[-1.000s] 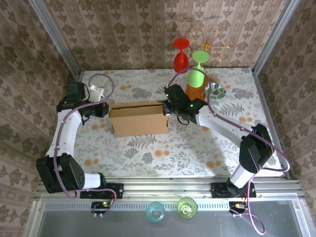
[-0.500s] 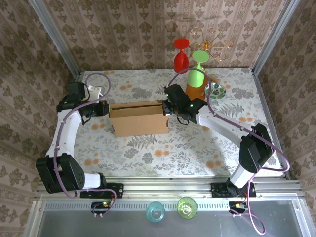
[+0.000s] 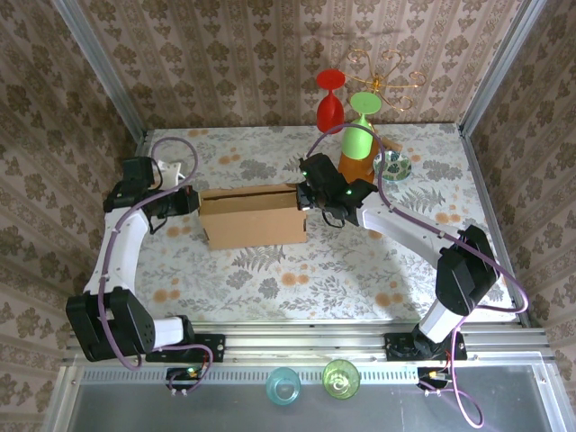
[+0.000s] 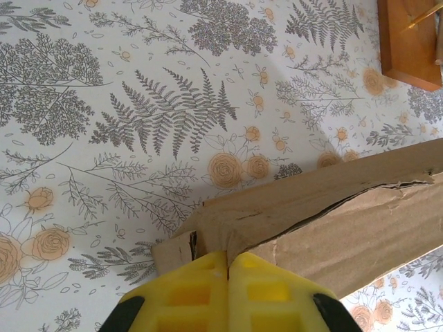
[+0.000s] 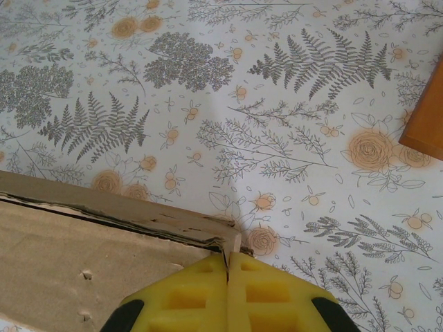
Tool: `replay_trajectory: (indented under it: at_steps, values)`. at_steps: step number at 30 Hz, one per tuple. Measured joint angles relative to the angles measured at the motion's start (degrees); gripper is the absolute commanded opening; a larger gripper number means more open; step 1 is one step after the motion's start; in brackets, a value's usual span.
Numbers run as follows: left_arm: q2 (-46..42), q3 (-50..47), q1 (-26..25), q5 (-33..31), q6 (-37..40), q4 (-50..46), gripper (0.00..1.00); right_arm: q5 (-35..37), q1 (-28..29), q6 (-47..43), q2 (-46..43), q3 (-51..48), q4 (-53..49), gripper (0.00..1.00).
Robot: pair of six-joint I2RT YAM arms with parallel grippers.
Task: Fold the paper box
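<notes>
Floral-patterned counter (image 3: 360, 270) is carrying the paper box (image 3: 252, 220) left of centre, long side facing the arm bases, its top seam partly gaping. Left end effector (image 3: 187, 200) is meeting the box's left end; in the wrist view its yellow fingers (image 4: 187, 297) are pressed together, nipping the cardboard corner. Right end effector (image 3: 306, 196) is at the right end, fingers (image 5: 270, 294) likewise pressed together on a thin cardboard edge. Red glass (image 3: 329, 99) and green glass (image 3: 360, 135) are hanging behind.
</notes>
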Motion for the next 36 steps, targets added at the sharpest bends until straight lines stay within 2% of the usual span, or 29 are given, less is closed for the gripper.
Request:
replay_trajectory:
  at_steps: [27,36]
  values:
    - [-4.4,-7.0,0.9,0.8,-2.0,6.3,0.02,-0.1,0.0,0.0,-0.2,-2.0,3.5,0.00]
    - [-6.9,-10.2,0.9,0.7,-2.6,9.0,0.02,-0.2,0.2,-1.1,-1.9,-5.5,7.3,0.00]
